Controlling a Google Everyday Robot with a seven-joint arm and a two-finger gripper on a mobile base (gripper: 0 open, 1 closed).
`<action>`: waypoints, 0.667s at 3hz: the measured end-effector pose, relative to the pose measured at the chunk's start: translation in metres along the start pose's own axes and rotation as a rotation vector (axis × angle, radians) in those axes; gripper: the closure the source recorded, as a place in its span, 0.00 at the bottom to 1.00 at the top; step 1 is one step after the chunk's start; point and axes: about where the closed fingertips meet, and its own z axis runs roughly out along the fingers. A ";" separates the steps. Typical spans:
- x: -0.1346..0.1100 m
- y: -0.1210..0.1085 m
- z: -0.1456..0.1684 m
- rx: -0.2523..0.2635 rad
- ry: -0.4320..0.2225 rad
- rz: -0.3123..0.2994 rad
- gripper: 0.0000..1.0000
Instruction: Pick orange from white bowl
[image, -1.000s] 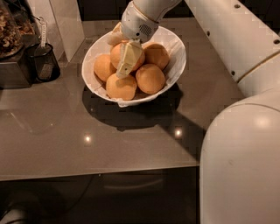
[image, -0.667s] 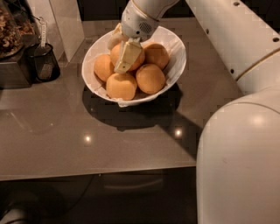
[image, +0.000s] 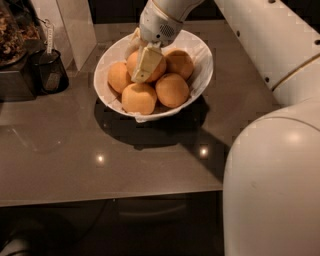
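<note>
While the white arm (image: 260, 45) reaches in from behind the white bowl (image: 201, 56), the gripper (image: 145, 65) sits inside that bowl, low over the heaped fruit, its cream end lying across the front of the orange (image: 159, 74). Whether it is clamped on the fruit or spread around it cannot be told (the orange hides the far side of it). That orange rests at the middle top of the bowl's pile, touching four other oranges (image: 139, 98) packed around and below it. The bowl stands on a glossy grey table (image: 75, 150). A dark cup (image: 48, 74) stands left of the bowl, and the robot's pale body (image: 272, 195) looms in front of the bowl, to its right.
</note>
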 end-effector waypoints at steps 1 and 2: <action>0.004 0.002 -0.003 0.012 0.018 0.023 0.60; 0.001 0.001 -0.002 0.012 0.018 0.023 0.83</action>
